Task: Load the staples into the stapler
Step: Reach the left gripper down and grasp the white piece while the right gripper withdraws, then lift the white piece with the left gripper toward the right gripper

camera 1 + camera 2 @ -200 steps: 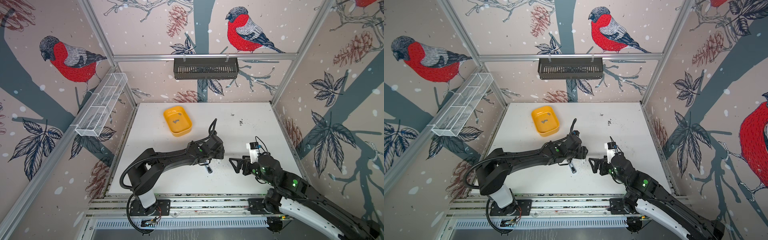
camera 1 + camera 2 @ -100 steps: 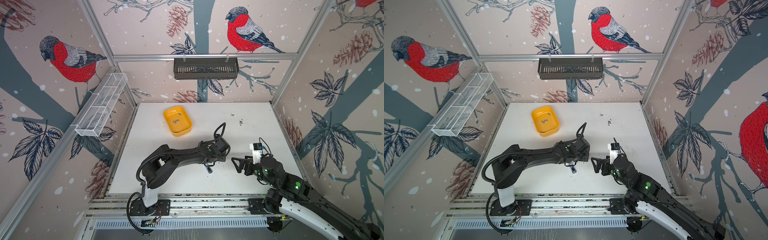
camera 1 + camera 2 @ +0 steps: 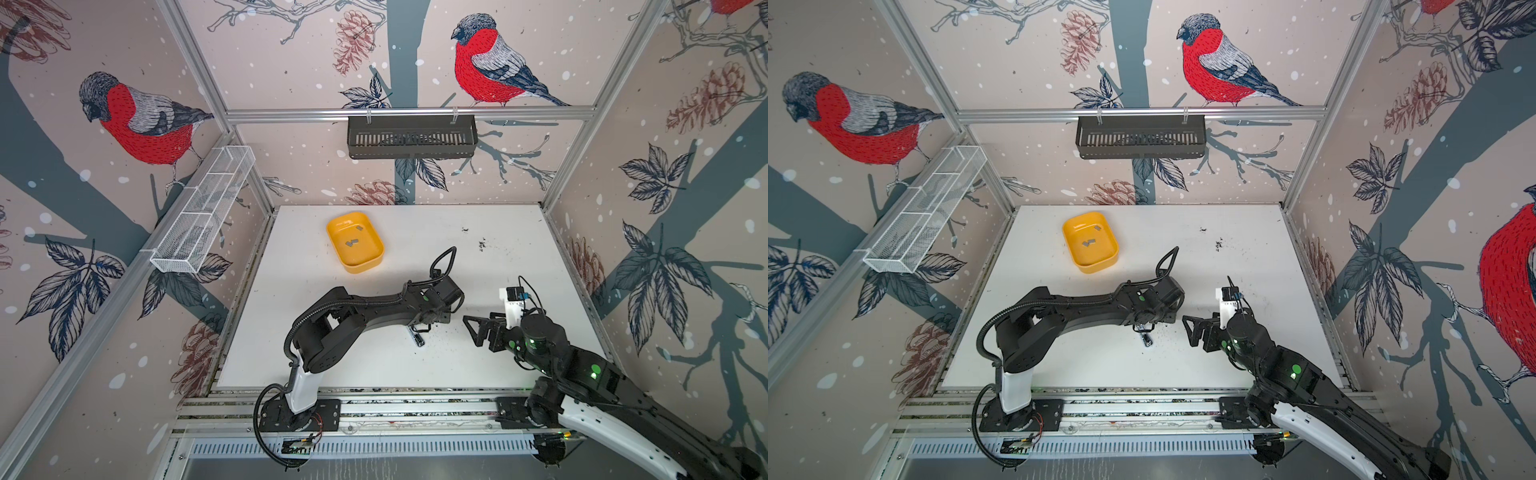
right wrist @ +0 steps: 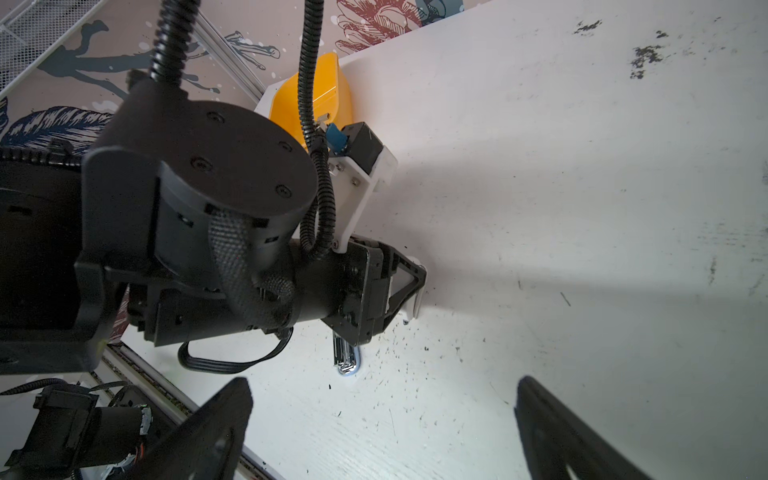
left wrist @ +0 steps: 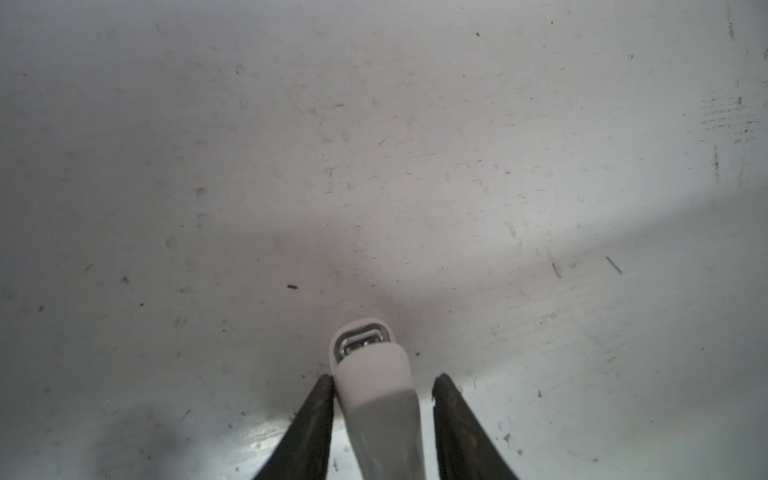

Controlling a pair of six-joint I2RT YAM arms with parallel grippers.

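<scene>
1. In both top views, the staples (image 3: 352, 243) (image 3: 1088, 242) are seen inside the yellow tray (image 3: 361, 266).
2. Left wrist: the stapler (image 5: 374, 374) is flanked by narrow-set left fingers (image 5: 316, 415), one touching, one apart.
3. Right wrist: right fingers (image 4: 216, 424) are held wide, empty.

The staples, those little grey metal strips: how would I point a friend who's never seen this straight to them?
On the white tabletop, find the yellow plastic tray toward its far left, the only brightly coloured thing there. On its floor lie the staples, three short grey metal strips. Unlike the dark specks scattered over the tabletop, they are rectangles and sit inside the tray.
</scene>
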